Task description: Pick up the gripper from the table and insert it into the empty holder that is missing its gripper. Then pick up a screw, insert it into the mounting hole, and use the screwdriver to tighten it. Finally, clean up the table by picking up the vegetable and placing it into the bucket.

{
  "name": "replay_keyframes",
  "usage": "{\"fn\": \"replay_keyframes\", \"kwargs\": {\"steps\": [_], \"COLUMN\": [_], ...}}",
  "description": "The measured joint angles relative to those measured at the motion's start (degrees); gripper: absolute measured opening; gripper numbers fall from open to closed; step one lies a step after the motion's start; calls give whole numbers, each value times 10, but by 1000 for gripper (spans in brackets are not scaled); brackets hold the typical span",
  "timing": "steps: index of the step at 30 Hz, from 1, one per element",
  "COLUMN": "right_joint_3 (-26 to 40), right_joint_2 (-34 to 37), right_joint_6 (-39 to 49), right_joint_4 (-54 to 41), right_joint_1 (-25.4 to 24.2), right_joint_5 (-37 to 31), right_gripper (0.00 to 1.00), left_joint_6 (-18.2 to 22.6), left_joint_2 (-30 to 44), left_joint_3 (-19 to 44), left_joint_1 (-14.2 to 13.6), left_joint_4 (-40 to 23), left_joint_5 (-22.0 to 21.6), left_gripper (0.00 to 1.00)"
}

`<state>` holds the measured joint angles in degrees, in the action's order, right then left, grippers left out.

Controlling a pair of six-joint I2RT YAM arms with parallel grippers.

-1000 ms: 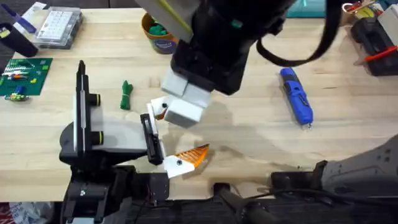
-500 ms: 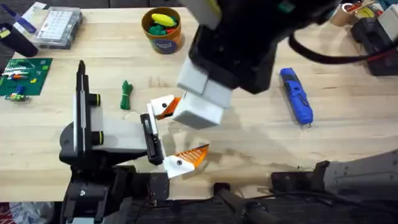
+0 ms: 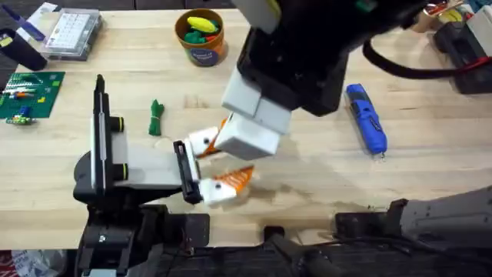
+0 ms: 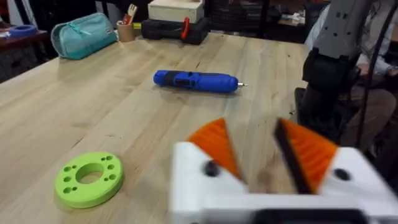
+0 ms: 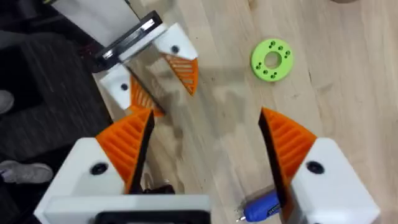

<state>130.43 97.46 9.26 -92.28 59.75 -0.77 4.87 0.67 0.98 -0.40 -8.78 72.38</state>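
Both orange fingers now sit at the holder [image 3: 184, 171], so you can judge insertion done or nearly so. Right tool [image 5: 202, 146] wide, holding nothing, above it. Left tool [image 4: 261, 168]: narrow gap, empty. Screwdriver [image 3: 366, 119] untouched right of holder; vegetable [image 3: 156, 117] behind holder, unbucketed.

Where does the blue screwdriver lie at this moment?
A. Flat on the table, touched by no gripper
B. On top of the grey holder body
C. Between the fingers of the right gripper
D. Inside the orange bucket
A: the screwdriver lies flat on the table, apart from the open right gripper.
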Motion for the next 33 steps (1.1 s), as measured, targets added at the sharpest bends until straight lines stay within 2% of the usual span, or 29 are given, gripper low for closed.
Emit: {"fn": "replay_keyframes", "kwargs": {"steps": [2, 3, 4, 33], "right_joint_3": [0, 0, 0, 0], "right_joint_2": [0, 0, 0, 0], "right_joint_6": [0, 0, 0, 0], "right_joint_4": [0, 0, 0, 0], "right_joint_1": [0, 0, 0, 0], "right_joint_5": [0, 0, 0, 0], "right_gripper": [987, 987, 987, 987], "left_joint_6": [1, 2, 3, 3], "left_joint_2": [0, 0, 0, 0], "left_joint_3": [0, 0, 0, 0], "left_joint_1": [0, 0, 0, 0], "left_joint_4": [0, 0, 0, 0], "left_joint_5": [0, 0, 0, 0], "left_gripper": [195, 73, 18, 5]}}
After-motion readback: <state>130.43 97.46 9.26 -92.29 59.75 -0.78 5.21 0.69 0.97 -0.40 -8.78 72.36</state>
